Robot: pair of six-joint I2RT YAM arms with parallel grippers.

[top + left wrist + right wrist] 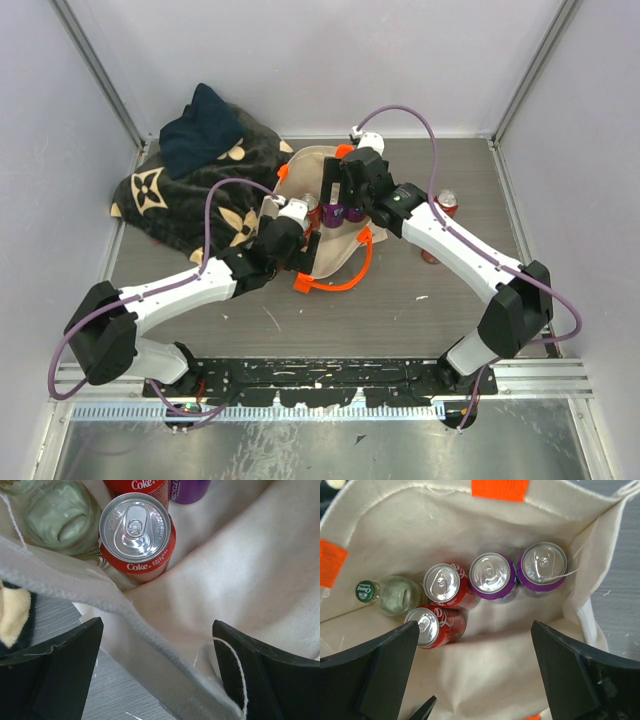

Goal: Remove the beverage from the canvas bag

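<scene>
Red Coke can (136, 530) sits top-up inside the canvas bag (395, 525), next to another Coke, two purple cans (492, 575) and a glass bottle (395, 597). Rigid, smooth, probably slippery: pinch across the body. Bag cloth is floppy. Left gripper (157, 650) spread wide astride the bag rim; right gripper (475, 655) spread above the cans.

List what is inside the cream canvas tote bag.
Inside the cream canvas tote bag: two red Coke cans, two purple cans and one clear glass bottle with a green cap. Its far right side is hidden behind the right claw.
</scene>
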